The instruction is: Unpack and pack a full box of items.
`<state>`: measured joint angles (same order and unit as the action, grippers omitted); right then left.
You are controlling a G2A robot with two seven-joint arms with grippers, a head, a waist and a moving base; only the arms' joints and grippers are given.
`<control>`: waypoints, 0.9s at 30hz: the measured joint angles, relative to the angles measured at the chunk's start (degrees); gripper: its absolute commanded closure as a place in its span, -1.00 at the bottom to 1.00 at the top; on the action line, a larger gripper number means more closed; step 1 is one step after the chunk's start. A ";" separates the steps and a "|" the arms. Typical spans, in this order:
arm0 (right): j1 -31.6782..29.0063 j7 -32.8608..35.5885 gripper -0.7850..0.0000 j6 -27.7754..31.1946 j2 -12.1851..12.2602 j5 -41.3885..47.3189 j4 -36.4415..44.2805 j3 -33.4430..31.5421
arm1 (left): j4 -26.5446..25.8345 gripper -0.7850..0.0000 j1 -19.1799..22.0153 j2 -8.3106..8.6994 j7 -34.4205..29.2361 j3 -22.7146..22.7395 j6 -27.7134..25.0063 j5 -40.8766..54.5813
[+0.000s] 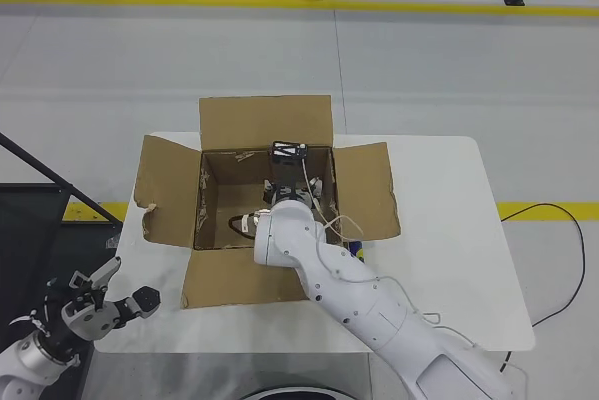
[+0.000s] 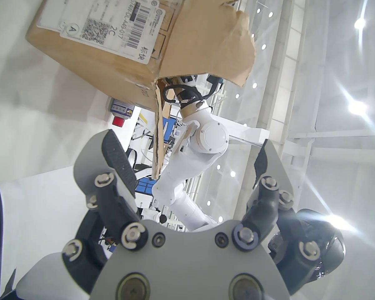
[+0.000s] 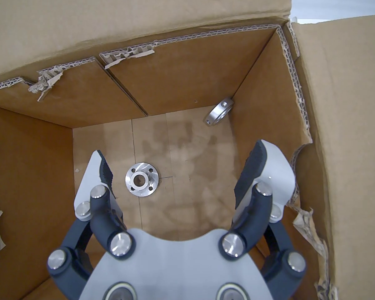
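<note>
Your right hand (image 3: pixel 178 157) is hanging wide open in the box (image 1: pixel 264 122) at the surface's (image 1: pixel 449 250) ten o'clock — flange (image 3: pixel 150 177) likely heavy, slick; grip its rim.

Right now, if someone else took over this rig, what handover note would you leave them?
Left gripper: open, empty, off the near corner of the table, apart from the box.
Right gripper: open, empty, inside the box above its floor.
Things: a round flange lies flat on the box floor; a metal ring leans in a far corner.
Done: box flaps open.
Left: both parts are not yet lifted out; the flange, nearer the right gripper, seems the likely first pick.
</note>
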<state>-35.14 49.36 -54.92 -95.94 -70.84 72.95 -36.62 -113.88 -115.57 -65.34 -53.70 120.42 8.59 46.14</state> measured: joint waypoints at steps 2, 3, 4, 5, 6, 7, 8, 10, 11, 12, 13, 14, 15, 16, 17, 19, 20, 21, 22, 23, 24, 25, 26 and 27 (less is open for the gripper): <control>-0.31 -0.41 -1.00 0.32 -0.01 -0.03 -0.21 -0.07 | 0.15 -1.00 0.10 0.00 0.02 -0.15 -0.07 0.12; -0.77 -1.23 -1.00 0.81 -0.08 0.01 -0.60 -0.20 | 0.19 -1.00 0.13 0.00 0.02 -0.22 -0.08 0.15; -1.11 -2.14 -1.00 1.14 -0.22 0.28 -1.15 -0.47 | 0.21 -1.00 0.16 0.00 0.02 -0.26 -0.09 0.16; -1.25 -3.21 -1.00 1.22 -0.55 1.28 -1.91 -1.13 | 0.24 -1.00 0.20 0.00 0.02 -0.31 -0.15 0.21; -1.23 -3.95 -1.00 1.33 -0.85 2.40 -2.59 -1.67 | 0.25 -1.00 0.21 0.00 -0.02 -0.34 -0.19 0.22; -1.10 -4.74 -1.00 1.37 -1.18 3.46 -3.54 -2.12 | 0.27 -1.00 0.19 0.00 -0.07 -0.35 -0.23 0.21; -0.77 -5.81 -1.00 1.15 -1.68 4.66 -5.05 -2.50 | 0.34 -1.00 0.11 -0.01 -0.12 -0.35 -0.27 0.27; -0.13 -7.20 -0.91 1.01 -2.56 6.59 -7.18 -2.78 | 0.44 -1.00 -0.10 -0.04 -0.20 -0.23 -0.45 0.54; 0.43 -8.11 -0.85 0.74 -3.13 7.78 -8.61 -3.03 | 0.50 -1.00 -0.31 -0.06 -0.21 -0.11 -0.58 0.67; 0.88 -8.78 -0.76 0.48 -3.55 8.65 -9.68 -3.23 | 0.53 -1.00 -0.48 -0.08 -0.21 -0.02 -0.68 0.75; 1.36 -9.43 -0.74 0.19 -3.98 9.42 -10.77 -3.41 | 0.54 -1.00 -0.63 -0.10 -0.19 0.07 -0.77 0.84; 2.06 -10.29 -0.72 -0.34 -4.52 10.22 -12.31 -3.60 | 0.55 -1.00 -0.82 -0.13 -0.15 0.16 -0.89 0.98; 2.62 -10.86 -0.71 -0.71 -4.93 10.71 -13.47 -3.69 | 0.55 -1.00 -0.94 -0.15 -0.13 0.20 -0.97 1.05; 3.18 -11.36 -0.71 -1.05 -5.33 11.17 -14.58 -3.75 | 0.53 -1.00 -1.04 -0.16 -0.13 0.24 -1.03 1.09; 3.90 -11.96 -0.70 -1.52 -5.87 11.79 -15.97 -3.82 | 0.50 -1.00 -1.13 -0.18 -0.12 0.27 -1.09 1.14; 5.02 -12.65 -0.68 -2.16 -6.65 12.71 -18.06 -3.99 | 0.47 -1.00 -1.22 -0.20 -0.02 0.29 -1.15 1.23; 5.82 -12.96 -0.66 -2.49 -7.13 13.30 -19.51 -4.14 | 0.43 -1.00 -1.26 -0.22 0.02 0.29 -1.19 1.30; 6.44 -13.06 -0.64 -2.61 -7.48 13.75 -20.64 -4.25 | 0.41 -1.00 -1.29 -0.23 0.03 0.29 -1.23 1.37; 7.09 -13.08 -0.57 -2.74 -7.83 14.16 -21.81 -4.34 | 0.38 -1.00 -1.32 -0.23 0.01 0.29 -1.27 1.39; 7.98 -13.02 -0.51 -2.98 -8.29 14.61 -23.47 -4.46 | 0.36 -1.00 -1.37 -0.24 -0.07 0.31 -1.30 1.39; 8.68 -12.80 -0.51 -3.07 -8.63 14.94 -24.76 -4.54 | 0.37 -1.00 -1.40 -0.24 -0.09 0.34 -1.32 1.39; 9.41 -12.44 -0.44 -3.10 -8.98 15.38 -26.03 -4.64 | 0.38 -1.00 -1.45 -0.25 -0.09 0.37 -1.34 1.42; 10.36 -11.99 -0.35 -3.10 -9.44 15.98 -27.63 -4.78 | 0.41 -1.00 -1.52 -0.26 -0.11 0.40 -1.36 1.48; 10.99 -11.74 -0.29 -3.10 -9.78 16.44 -28.82 -4.89 | 0.43 -1.00 -1.58 -0.27 -0.16 0.43 -1.37 1.55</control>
<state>-24.14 37.62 -58.02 -105.72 -54.40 44.14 -41.51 -113.45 -117.15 -65.61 -53.86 120.85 7.22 47.69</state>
